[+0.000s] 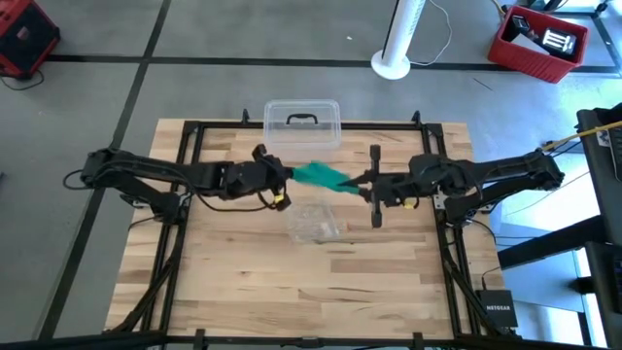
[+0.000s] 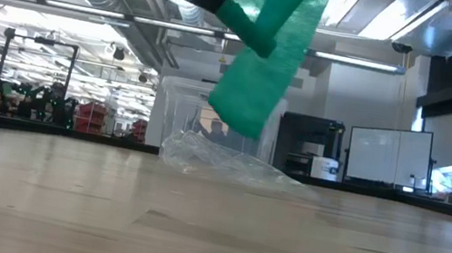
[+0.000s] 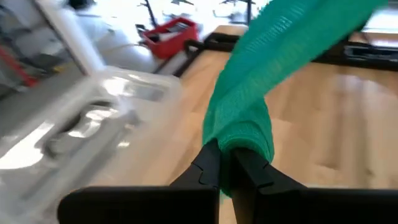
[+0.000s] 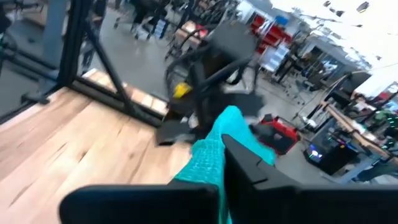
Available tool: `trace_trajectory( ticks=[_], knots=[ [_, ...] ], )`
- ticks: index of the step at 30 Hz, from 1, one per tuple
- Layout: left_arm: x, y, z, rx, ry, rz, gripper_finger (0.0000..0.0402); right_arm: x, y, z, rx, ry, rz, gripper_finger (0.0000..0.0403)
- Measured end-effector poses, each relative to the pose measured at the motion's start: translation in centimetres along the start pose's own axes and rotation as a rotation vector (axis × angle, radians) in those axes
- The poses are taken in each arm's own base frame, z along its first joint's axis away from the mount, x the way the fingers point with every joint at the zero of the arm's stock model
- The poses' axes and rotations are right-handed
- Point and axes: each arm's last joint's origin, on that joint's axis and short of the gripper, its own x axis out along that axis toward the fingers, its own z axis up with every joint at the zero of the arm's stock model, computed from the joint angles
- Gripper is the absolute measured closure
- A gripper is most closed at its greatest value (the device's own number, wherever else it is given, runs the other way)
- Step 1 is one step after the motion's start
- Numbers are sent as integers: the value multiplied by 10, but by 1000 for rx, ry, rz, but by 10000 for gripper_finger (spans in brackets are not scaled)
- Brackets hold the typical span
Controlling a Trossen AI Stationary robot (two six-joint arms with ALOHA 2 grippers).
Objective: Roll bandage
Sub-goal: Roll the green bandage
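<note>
The teal-green bandage (image 1: 321,176) is held in the air between my two grippers over the middle of the table. It also shows in the low view (image 2: 264,50), where a loose end hangs down. My left gripper (image 1: 288,175) is shut on its left end, which is partly rolled or bunched (image 3: 244,134). My right gripper (image 1: 356,183) is shut on its right end (image 4: 208,158). My left gripper pinches the bunched end of the bandage (image 3: 239,149) between its two fingers, coming level from the table's left. The bandage is clear of the table and runs on toward the right arm. My right gripper pinches the other end of the strip (image 4: 205,168) between its fingers, coming level from the table's right. One finger (image 4: 249,165) covers part of the place of contact. The strip is clear of the table.
A crinkled clear plastic wrapper (image 1: 316,224) lies on the table just below the bandage, nearer the front edge. A clear plastic box with a lid (image 1: 302,122) stands at the far edge. Bare wood lies toward the near edge.
</note>
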Motion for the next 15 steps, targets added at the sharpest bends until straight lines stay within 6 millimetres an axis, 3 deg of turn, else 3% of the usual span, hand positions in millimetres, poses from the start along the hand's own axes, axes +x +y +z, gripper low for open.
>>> trace_trajectory(
  ticks=[8, 15],
  knots=[
    [-19, 16, 17, 58, -113, 166, 399, 13, 17, -8, 29, 74, 72, 367],
    [-53, 27, 36, 112, -246, 156, 399, 15, 20, -19, 73, 204, 2, 281]
  ],
)
